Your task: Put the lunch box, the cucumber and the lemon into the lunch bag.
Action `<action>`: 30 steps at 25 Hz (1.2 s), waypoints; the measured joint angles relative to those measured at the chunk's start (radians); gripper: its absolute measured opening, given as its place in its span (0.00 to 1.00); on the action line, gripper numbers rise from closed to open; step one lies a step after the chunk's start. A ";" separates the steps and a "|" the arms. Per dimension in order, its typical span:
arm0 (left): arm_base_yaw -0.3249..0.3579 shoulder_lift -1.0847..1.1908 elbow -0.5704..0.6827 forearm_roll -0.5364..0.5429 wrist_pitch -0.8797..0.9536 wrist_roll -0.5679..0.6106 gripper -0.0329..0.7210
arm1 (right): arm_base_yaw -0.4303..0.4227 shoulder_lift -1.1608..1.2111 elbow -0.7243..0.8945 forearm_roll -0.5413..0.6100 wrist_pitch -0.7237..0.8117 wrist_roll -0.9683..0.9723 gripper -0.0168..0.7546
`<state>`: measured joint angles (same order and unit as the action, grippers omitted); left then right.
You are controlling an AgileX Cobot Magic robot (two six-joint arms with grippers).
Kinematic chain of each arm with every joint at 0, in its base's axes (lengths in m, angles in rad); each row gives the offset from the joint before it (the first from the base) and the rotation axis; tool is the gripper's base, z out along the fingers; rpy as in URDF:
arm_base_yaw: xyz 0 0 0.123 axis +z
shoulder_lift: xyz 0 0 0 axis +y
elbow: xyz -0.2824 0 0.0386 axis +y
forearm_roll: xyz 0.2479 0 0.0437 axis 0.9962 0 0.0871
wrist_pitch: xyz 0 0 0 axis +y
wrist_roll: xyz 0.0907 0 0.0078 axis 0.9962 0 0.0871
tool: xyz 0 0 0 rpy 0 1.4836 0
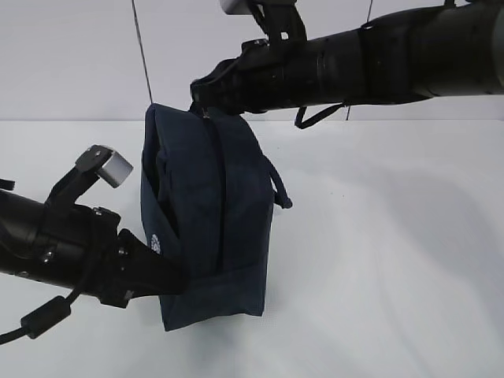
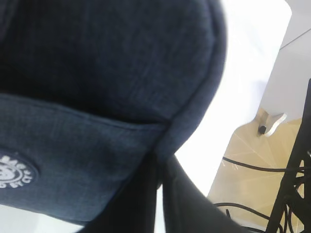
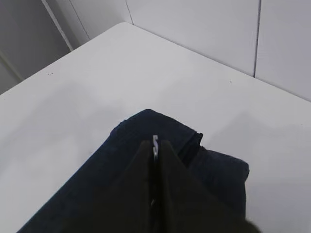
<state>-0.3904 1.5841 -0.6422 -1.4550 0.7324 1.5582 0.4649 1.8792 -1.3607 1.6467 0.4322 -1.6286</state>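
The left gripper (image 1: 161, 276), jaws clamped on the fabric, should hold the boxy dark navy fabric lunch bag (image 1: 206, 213) steady on the white table (image 1: 378, 236); beyond, the right gripper (image 1: 206, 93), jaws closed on the metal zipper pull (image 3: 155, 142), should draw smoothly along the zip line.

Round white logo (image 2: 14, 173) on the lunch bag (image 1: 206, 213), lettering unreadable.

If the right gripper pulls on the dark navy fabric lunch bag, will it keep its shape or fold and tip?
The dark navy fabric lunch bag probably sags rather than staying stiff: its soft cloth sides bulge unevenly. It looks apt to tip, standing tall on a narrow base, so the shut left gripper pinching its lower edge likely steadies it. The shut right gripper grips at the zipper on top, so the fabric may stretch upward.
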 joint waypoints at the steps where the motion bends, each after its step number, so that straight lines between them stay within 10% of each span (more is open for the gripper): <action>1: 0.000 0.000 0.001 0.000 0.000 0.000 0.03 | -0.005 0.005 -0.008 0.000 0.000 0.000 0.03; 30: 0.000 0.000 0.001 0.032 -0.026 0.000 0.03 | -0.109 0.286 -0.270 -0.055 0.036 0.007 0.03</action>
<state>-0.3904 1.5841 -0.6413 -1.4232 0.7069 1.5582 0.3561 2.1649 -1.6308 1.5918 0.4684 -1.6214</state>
